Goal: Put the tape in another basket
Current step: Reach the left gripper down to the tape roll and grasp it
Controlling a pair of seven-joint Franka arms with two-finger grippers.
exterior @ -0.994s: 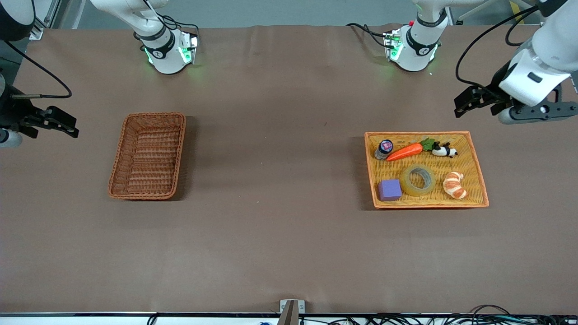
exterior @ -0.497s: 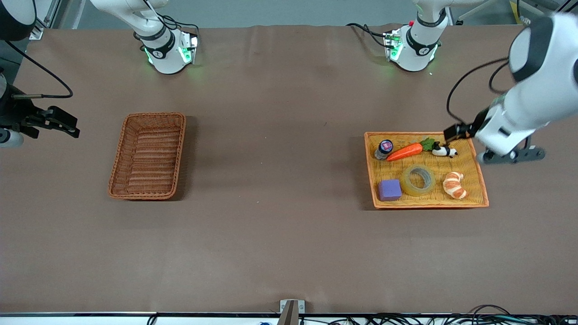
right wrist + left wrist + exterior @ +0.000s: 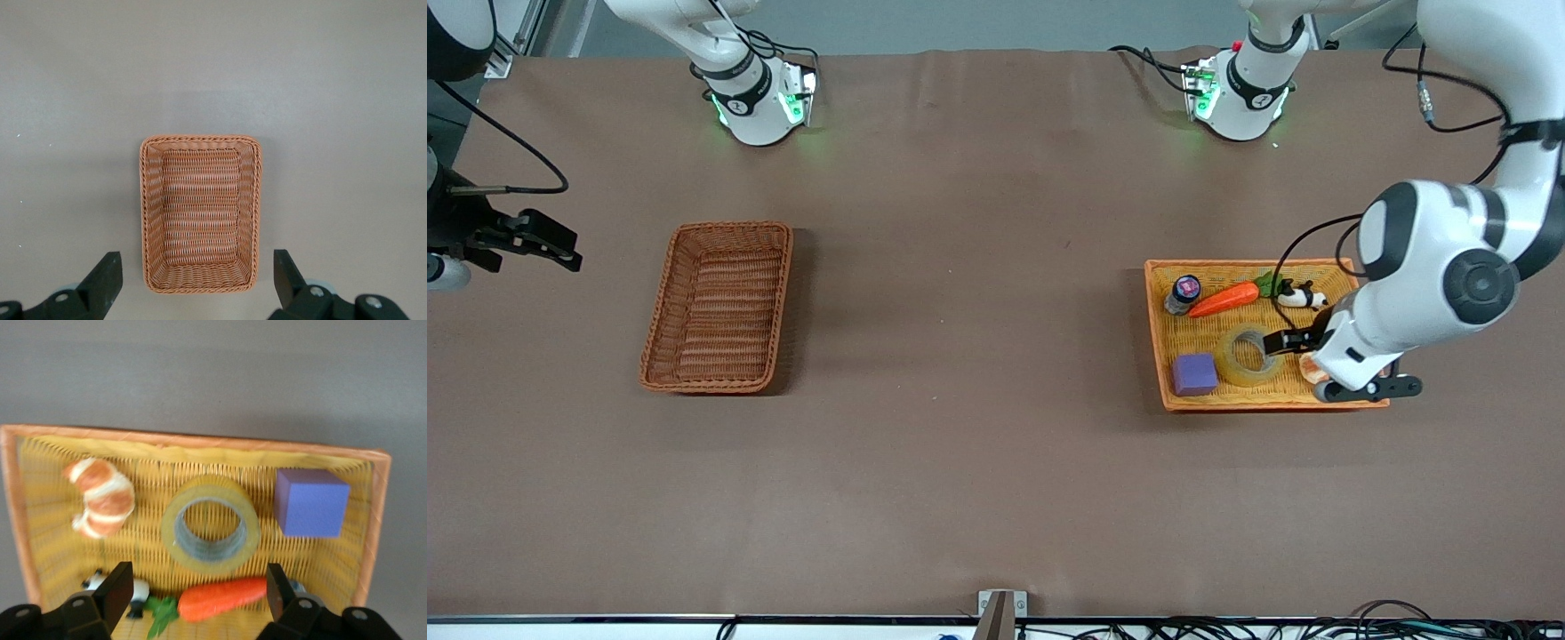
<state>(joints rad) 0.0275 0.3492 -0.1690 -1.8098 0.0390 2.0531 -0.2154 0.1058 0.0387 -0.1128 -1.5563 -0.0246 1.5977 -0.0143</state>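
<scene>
The tape (image 3: 1247, 357), a yellowish ring with a grey core, lies flat in the orange-yellow tray (image 3: 1158, 338) at the left arm's end of the table. My left gripper (image 3: 1286, 341) is open and empty, still well above the tray, coming down toward the tape. In the left wrist view the tape (image 3: 210, 523) sits just ahead of the open left gripper (image 3: 198, 590). The reddish-brown basket (image 3: 718, 307) is empty at the right arm's end. My right gripper (image 3: 559, 246) waits open beside it, and in the right wrist view the basket (image 3: 200, 213) lies under the right gripper (image 3: 197, 277).
The tray also holds a purple cube (image 3: 1194, 373), a carrot (image 3: 1224, 299), a small bottle (image 3: 1184, 293), a panda figure (image 3: 1303, 296) and a croissant (image 3: 100, 497), which the left hand largely hides in the front view. Bare brown table lies between tray and basket.
My left arm has swung down from outside the tray's corner to still well above the tray. The right arm has not moved.
</scene>
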